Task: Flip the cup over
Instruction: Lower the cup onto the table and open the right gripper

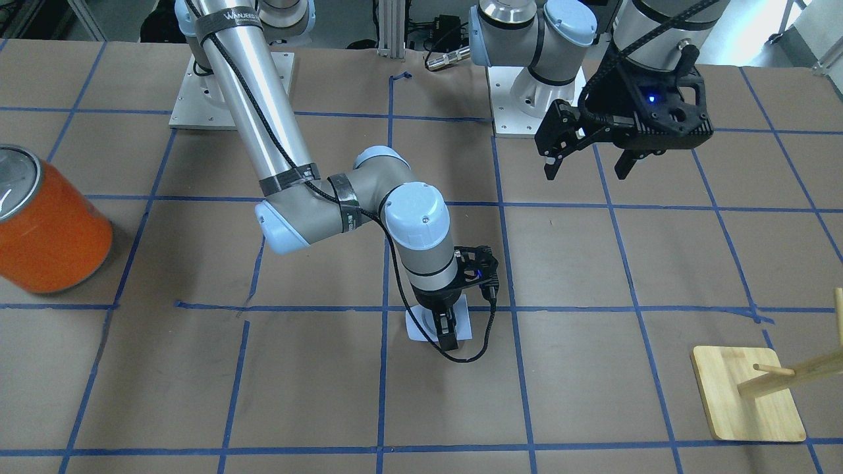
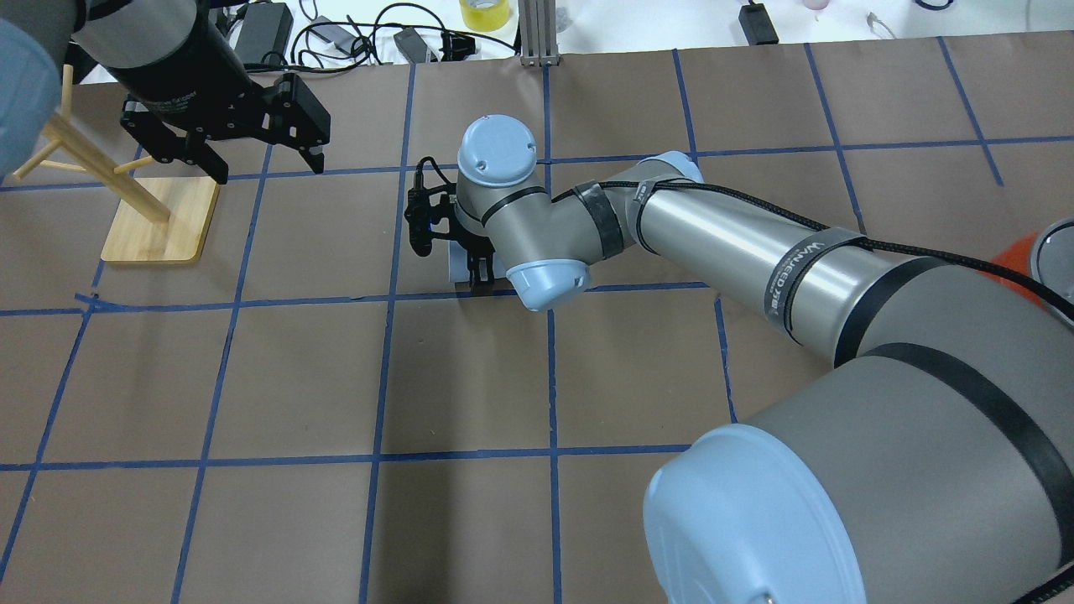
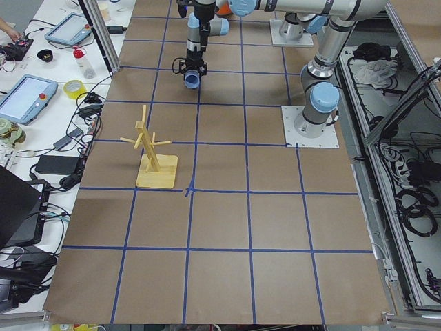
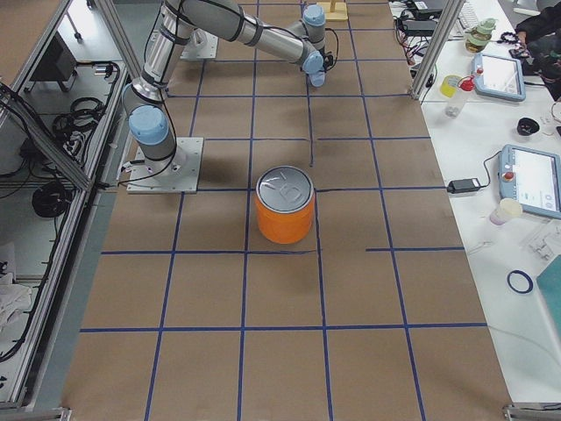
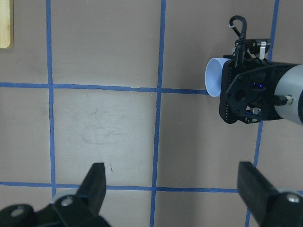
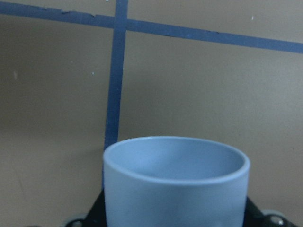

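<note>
The pale blue-white cup (image 1: 413,327) lies on its side under my right wrist, near the middle of the table, with its mouth toward my left side. It also shows in the overhead view (image 2: 456,267), the left wrist view (image 5: 214,77) and the right wrist view (image 6: 175,184). My right gripper (image 1: 448,334) points down and is shut on the cup's wall. I cannot tell whether the cup touches the paper. My left gripper (image 1: 586,168) hangs open and empty, high above the table and apart from the cup; its fingers (image 5: 94,182) frame the left wrist view.
A large orange can (image 1: 49,227) with a silver top stands at my right end of the table. A wooden peg rack (image 1: 747,401) on a square base stands at my left end. Blue tape lines cross the brown paper.
</note>
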Controlling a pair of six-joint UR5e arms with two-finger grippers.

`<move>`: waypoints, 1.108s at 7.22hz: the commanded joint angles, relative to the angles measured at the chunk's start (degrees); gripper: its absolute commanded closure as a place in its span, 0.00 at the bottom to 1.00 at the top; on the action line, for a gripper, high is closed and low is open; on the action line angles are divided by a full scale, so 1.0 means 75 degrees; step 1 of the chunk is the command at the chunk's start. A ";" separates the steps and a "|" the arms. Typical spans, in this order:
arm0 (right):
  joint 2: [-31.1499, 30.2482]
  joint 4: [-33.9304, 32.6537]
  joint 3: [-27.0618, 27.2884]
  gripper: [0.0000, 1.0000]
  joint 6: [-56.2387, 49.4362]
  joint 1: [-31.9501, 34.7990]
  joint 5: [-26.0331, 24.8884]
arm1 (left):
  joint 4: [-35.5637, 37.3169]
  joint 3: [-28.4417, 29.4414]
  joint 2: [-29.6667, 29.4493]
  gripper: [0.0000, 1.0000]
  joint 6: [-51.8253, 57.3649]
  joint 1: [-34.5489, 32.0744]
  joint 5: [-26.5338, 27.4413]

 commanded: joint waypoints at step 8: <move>-0.0999 0.0051 0.0122 0.00 0.1878 -0.0017 -0.0158 | -0.0094 -0.0008 0.0024 0.00 0.0023 0.0070 -0.0150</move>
